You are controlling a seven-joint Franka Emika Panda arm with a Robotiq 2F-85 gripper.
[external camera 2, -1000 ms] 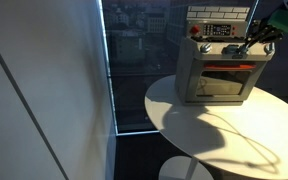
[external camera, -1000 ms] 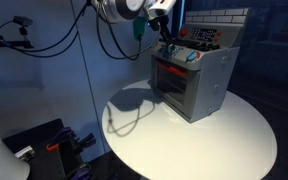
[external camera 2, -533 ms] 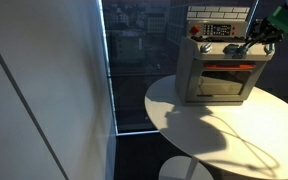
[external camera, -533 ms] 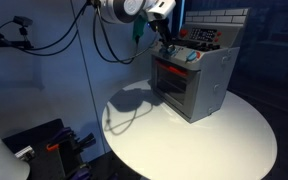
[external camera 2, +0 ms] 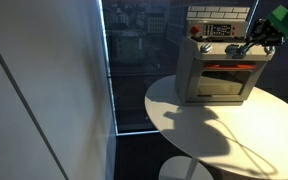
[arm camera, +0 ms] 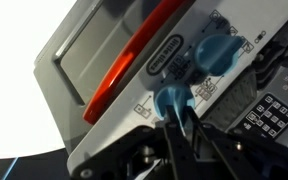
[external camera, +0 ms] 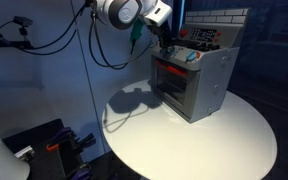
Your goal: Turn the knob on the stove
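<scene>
The silver-grey toy stove stands on the round white table, with a dark oven window and black burners on top. In the wrist view the stove front fills the frame, with two light-blue knobs on its control strip. My gripper is at the stove's front top edge, its dark fingers closed on the nearer light-blue knob. In both exterior views the gripper sits against the knob row.
The table's edge runs close behind the stove. A dark window wall stands behind. Black cables hang from the arm. Dark equipment sits low beside the table.
The arm's wrist has rotated a little while the gripper stays on the knob. The stove has not moved.
</scene>
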